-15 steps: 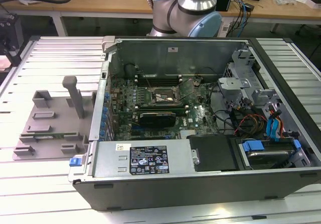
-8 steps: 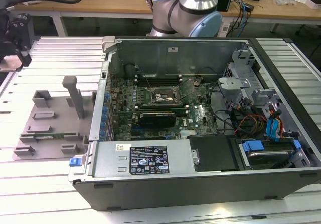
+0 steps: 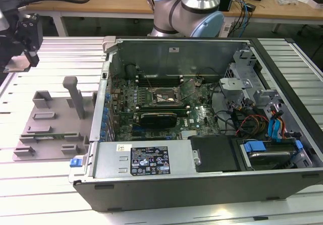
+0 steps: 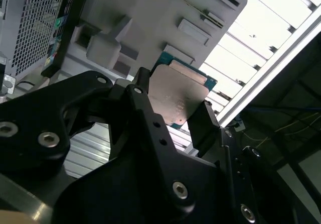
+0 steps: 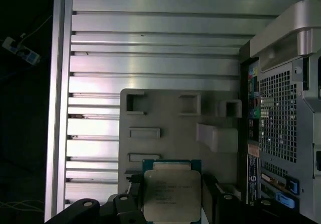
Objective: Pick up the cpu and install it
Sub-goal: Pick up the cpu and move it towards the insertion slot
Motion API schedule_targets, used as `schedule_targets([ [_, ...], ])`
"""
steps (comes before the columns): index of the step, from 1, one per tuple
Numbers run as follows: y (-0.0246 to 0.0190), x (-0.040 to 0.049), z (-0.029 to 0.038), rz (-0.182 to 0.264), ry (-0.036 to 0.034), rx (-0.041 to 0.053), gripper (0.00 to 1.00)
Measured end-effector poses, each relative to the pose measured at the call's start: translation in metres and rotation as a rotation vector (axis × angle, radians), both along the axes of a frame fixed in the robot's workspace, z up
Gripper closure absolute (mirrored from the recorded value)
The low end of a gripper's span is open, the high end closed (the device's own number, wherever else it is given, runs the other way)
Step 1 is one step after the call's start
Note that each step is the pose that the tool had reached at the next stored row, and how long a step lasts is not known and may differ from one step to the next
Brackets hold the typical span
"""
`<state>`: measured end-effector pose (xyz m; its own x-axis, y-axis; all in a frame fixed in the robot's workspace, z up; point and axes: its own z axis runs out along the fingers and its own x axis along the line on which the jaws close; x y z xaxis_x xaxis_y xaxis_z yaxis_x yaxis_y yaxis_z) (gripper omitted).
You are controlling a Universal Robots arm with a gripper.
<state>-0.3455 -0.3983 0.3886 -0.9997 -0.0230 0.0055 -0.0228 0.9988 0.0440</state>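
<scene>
The cpu (image 5: 172, 196) is a flat square chip with a shiny metal top and a thin blue-green rim. In both wrist views it sits between the two black fingers, and my gripper (image 5: 172, 200) is shut on it. The chip (image 4: 178, 96) hangs in the air above the grey fixture plate (image 4: 150, 13). In the exterior view my gripper (image 3: 28, 38) is high at the far left, over the slatted table beyond the fixture plate (image 3: 50, 124). The black-and-metal socket (image 3: 164, 96) lies open on the motherboard inside the case.
The open computer case (image 3: 202, 114) lies on its side at the exterior view's middle and right, with cables, a graphics card and drive bays inside. Its perforated rear wall (image 5: 281, 108) stands beside the fixture plate (image 5: 170, 133). Upright blocks rise from the plate. The table edge (image 5: 60, 108) runs nearby.
</scene>
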Motion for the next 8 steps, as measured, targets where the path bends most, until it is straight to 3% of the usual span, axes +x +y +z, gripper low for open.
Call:
schedule_targets([
  [8, 0.0, 0.0165, 0.0, 0.0, 0.0, 0.0001, 0.45],
])
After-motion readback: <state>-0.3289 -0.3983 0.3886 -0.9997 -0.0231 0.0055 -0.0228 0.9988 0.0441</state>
